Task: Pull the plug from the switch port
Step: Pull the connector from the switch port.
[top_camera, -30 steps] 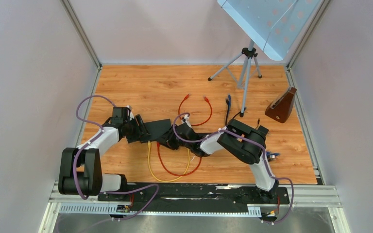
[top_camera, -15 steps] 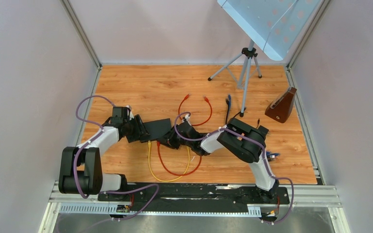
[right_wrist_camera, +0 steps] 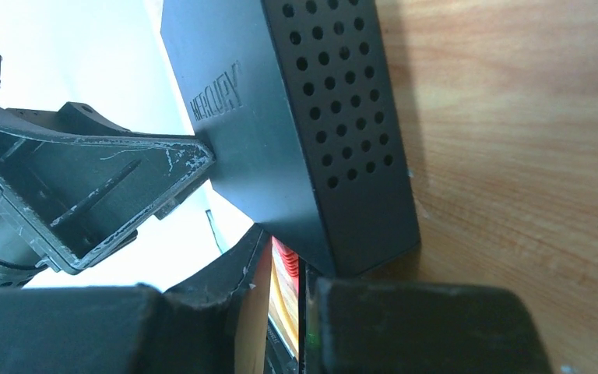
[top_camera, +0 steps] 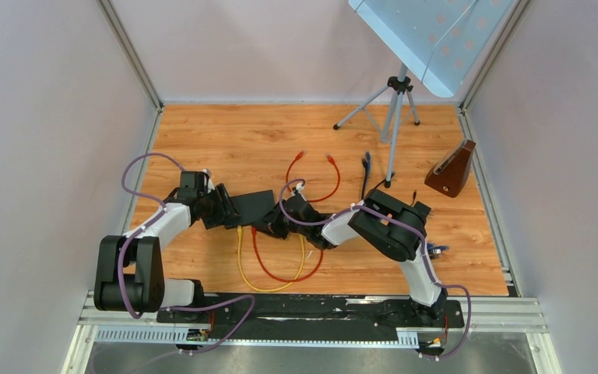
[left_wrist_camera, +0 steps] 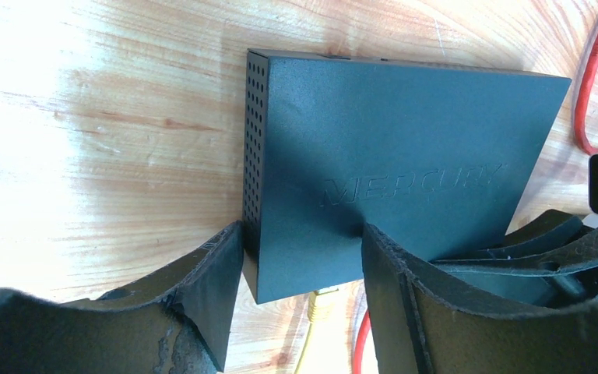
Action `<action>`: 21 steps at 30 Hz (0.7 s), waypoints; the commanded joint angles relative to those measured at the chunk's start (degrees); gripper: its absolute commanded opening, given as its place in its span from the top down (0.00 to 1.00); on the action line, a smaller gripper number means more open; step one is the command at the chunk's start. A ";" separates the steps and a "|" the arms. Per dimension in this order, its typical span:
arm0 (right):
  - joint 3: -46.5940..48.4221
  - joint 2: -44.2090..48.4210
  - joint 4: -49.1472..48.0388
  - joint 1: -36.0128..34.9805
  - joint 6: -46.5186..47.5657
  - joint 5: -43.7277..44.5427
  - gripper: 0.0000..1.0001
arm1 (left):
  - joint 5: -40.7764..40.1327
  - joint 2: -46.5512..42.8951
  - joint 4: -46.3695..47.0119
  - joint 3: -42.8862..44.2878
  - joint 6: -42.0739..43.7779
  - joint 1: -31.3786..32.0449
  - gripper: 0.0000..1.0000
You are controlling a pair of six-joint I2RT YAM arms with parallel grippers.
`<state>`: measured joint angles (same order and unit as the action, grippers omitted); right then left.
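2 claws on the Mercury switch (left_wrist_camera: 405, 171) now
Left gripper (left_wrist_camera: 304, 257) pinches its corner. Right gripper (right_wrist_camera: 286, 290) just squeezed in on the red plug (right_wrist_camera: 283, 259) at its port side, looks ready to pull.

Overhead plus wrist close-ups of switch (left_wrist_camera: 405, 171)

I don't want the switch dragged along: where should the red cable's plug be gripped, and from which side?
I'd pinch the red plug itself, right at the switch. Come from the switch's near edge, where the red cable leaves it, so the pull runs straight out. The yellow plug sits close beside it, so keep the fingers narrow.
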<state>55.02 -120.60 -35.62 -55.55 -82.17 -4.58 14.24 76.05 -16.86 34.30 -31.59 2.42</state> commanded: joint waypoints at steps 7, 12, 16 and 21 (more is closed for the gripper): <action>-0.71 -0.69 7.68 0.22 3.76 1.21 0.89 | 2.07 -0.58 0.35 0.44 0.40 0.13 0.32; -0.53 -0.85 7.58 0.22 3.99 0.59 0.89 | 1.63 0.76 -0.09 0.92 0.20 0.09 0.33; -0.92 0.00 8.09 0.26 4.62 1.48 0.86 | 1.99 1.50 0.68 0.42 -0.05 0.09 0.34; -0.09 1.05 11.56 0.33 5.57 3.74 0.68 | 2.24 1.66 0.67 0.45 0.34 0.12 0.35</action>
<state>55.05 -120.05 -34.22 -55.55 -79.79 -4.08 14.83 76.31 -16.45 34.30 -31.57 2.37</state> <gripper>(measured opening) 0.278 0.657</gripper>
